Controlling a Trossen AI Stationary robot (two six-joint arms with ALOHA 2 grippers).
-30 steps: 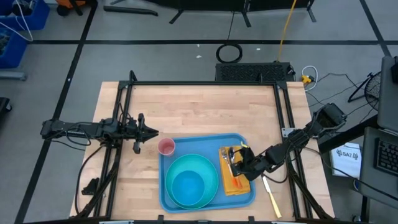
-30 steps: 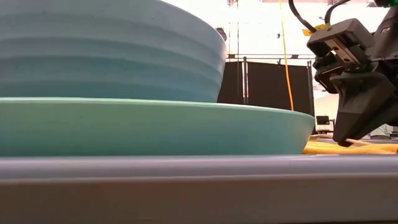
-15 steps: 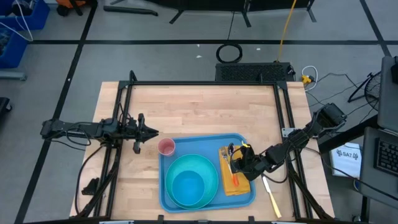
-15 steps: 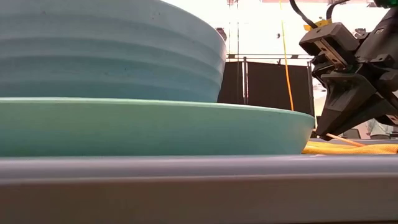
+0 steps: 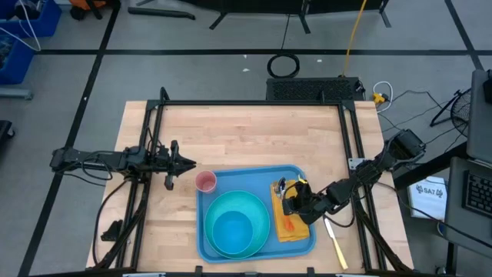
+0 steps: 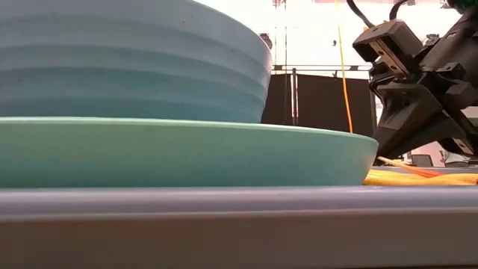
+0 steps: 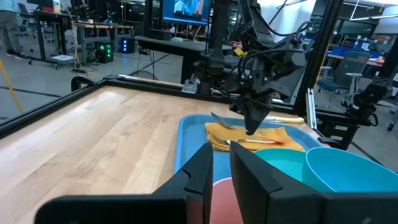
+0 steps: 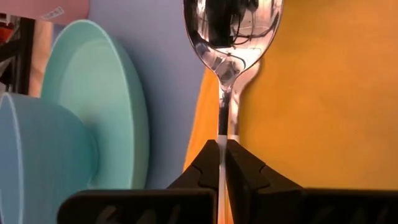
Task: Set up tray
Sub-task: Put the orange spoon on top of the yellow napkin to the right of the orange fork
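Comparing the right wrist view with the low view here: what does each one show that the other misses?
Only the right wrist view shows the spoon, its handle running between the right gripper's nearly closed fingers, and a corner of the pink cup. Only the low view shows the gripper's body from outside, hanging over the tray's right end, and the room behind. Both show the turquoise plate, the blue bowl, the yellow-orange napkin and the blue tray.

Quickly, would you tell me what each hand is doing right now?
Left hand: slightly open, empty, beside the tray.
Right hand: closed on the spoon, over the napkin.
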